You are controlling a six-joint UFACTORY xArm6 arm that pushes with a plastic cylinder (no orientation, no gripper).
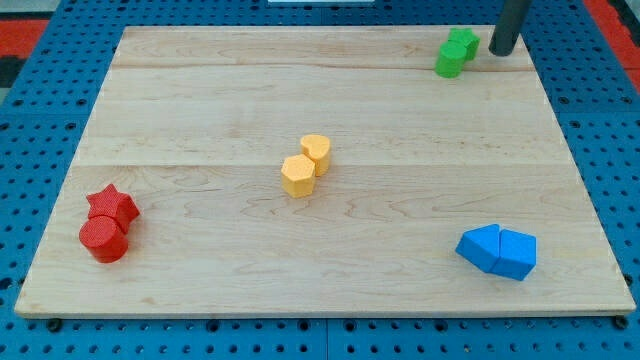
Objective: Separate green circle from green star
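On the bench (330,120), your view runs left to right as follows. The red star (113,205) and red circle (103,239) touch, far to the view's left of and below my tip (499,50). The yellow hexagon (298,175) and yellow heart (316,152) touch near centre. The green circle (450,60) and green star (462,42) touch, just left of my tip. The arm has no fingers; the rod holds nothing. The blue blocks (498,250), two touching, sit well below my tip.
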